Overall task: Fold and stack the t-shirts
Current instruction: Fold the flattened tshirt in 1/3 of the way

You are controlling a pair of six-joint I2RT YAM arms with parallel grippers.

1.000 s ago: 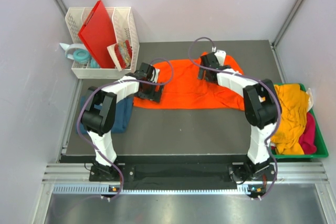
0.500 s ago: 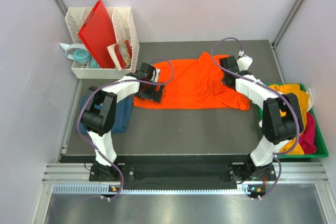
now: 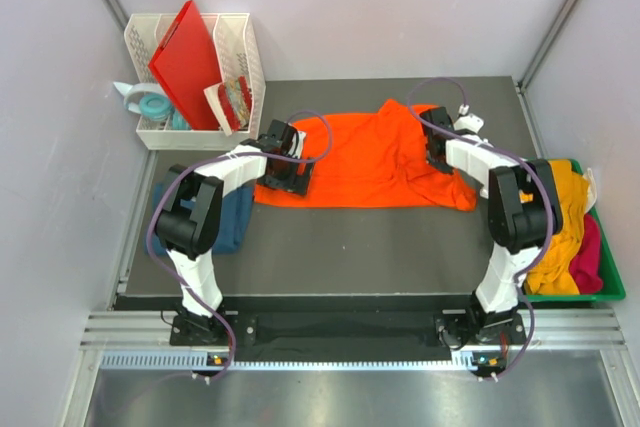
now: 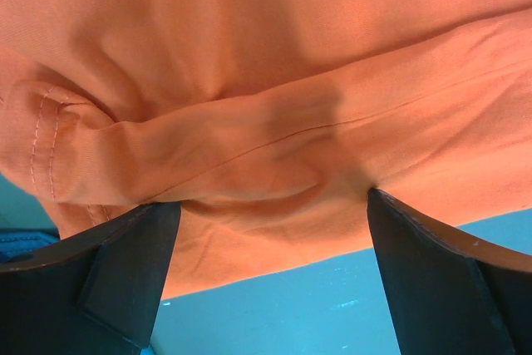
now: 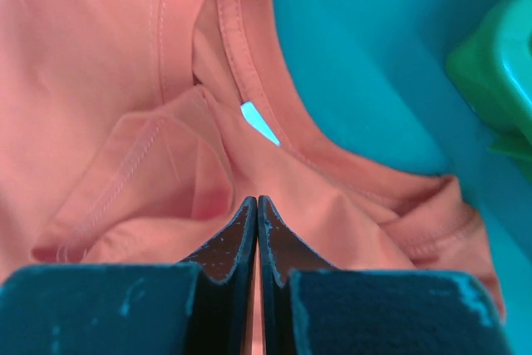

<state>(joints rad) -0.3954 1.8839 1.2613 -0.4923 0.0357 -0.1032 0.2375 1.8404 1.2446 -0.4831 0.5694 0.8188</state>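
Observation:
The bright orange t-shirt (image 3: 360, 162) lies spread across the back middle of the dark mat (image 3: 350, 247). My left gripper (image 3: 283, 171) is at its left edge, open. In the left wrist view its jaws (image 4: 270, 205) straddle a rumpled hem fold of the orange cloth (image 4: 249, 81). My right gripper (image 3: 438, 150) is on the shirt's right side. The right wrist view shows it (image 5: 258, 199) shut, with orange cloth (image 5: 108, 81) bunching at the tips beside the collar. A dark teal-blue t-shirt (image 3: 225, 212) lies at the left under the left arm.
A green bin (image 3: 610, 287) at the right edge holds a mustard-yellow shirt (image 3: 555, 217) and a pink one (image 3: 590, 257); its corner (image 5: 499, 64) shows in the right wrist view. A white basket (image 3: 240, 37) with a red board (image 3: 188, 62) stands back left, a tape roll (image 3: 150, 105) beside it.
My right arm swung right across the orange shirt and its gripper went from open to shut. The shirt's right side is now bunched. The left arm has not moved.

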